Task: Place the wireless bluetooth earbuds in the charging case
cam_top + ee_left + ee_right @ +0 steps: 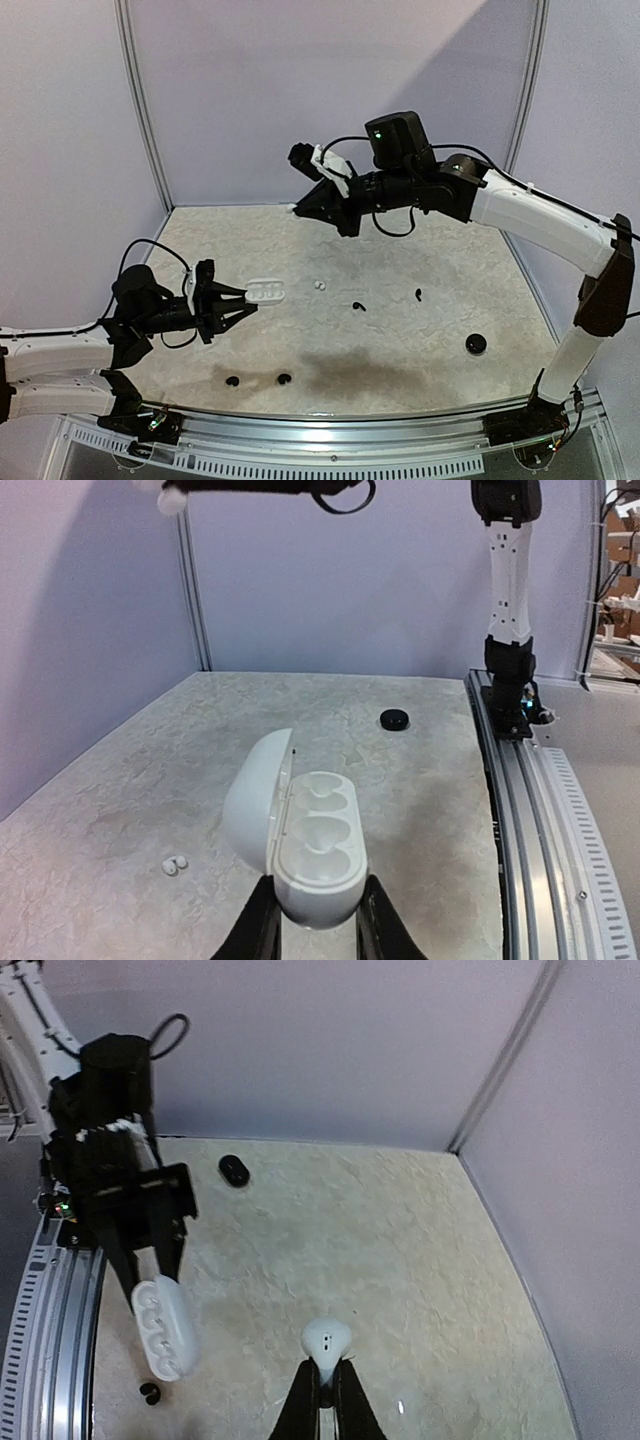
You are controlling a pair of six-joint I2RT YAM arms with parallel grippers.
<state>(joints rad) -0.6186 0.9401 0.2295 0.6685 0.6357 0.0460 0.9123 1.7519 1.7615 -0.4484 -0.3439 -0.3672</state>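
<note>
The left tool (248, 301) was closed on the near end of the white charging case (315, 855), one finger (262, 925) pressed against each side. The case was held well above the desk (430, 250) at its left side. Its lid (252, 805) stood open to the left, and the moulded wells inside faced up with nothing in them.

The right tool (324, 1375) was raised high over the far middle of the desk, well apart from the case. Its fingers were pinched nearly together on a small white earbud (326, 1338), whose rounded body stuck out past the tips.

A tiny white speck (175, 864) lay on the desk just to the right of the case in the overhead view. It looked like two small balls touching, but it was too small to tell whether it was one bud or two.

Four black earbuds were scattered on the surface:
- One (358, 306) lay near the middle.
- Another (418, 294) lay a little to its right.
- Two (233, 380) (284, 379) lay close to the near edge, in front of the left arm.

A round black case (476, 344) sat shut on the right side of the desk, near the right arm's base and apart from all the buds.
</note>
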